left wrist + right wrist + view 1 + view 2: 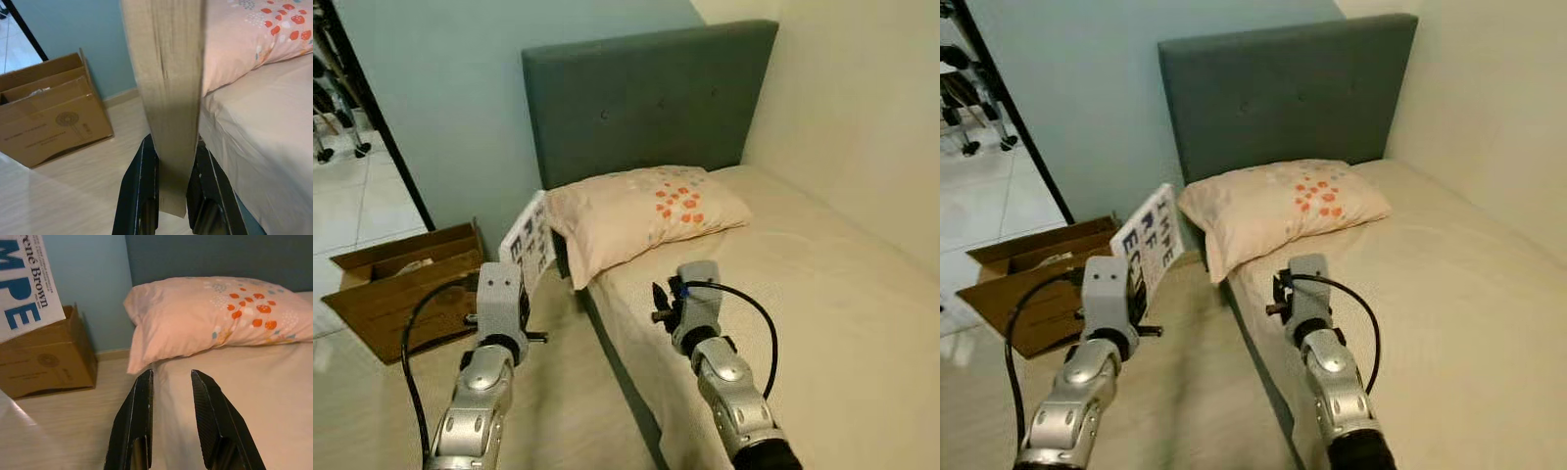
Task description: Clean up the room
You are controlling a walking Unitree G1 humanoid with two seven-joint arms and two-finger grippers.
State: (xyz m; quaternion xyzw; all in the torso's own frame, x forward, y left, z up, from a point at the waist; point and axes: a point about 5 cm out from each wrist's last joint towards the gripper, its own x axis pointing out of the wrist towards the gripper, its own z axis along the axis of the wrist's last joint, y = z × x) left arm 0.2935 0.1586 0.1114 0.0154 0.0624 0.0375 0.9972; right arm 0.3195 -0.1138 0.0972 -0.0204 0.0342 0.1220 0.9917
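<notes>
My left gripper (172,171) is shut on a white book with blue lettering (1148,247), held upright above the floor beside the bed; its page edges (168,88) rise between the two black fingers (142,186). My right gripper (168,401) is open with nothing between its fingers, hovering over the beige mattress (803,294) just short of the peach pillow with orange spots (646,211). The same pillow (215,316) lies at the head of the bed against the grey-green headboard (646,98).
An open cardboard box (396,284) stands on the floor to the left, against the pale blue wall. A doorway with tiled floor (342,186) opens at far left. A cream wall (862,108) runs along the bed's right side. Wood-look floor (558,392) lies between box and bed.
</notes>
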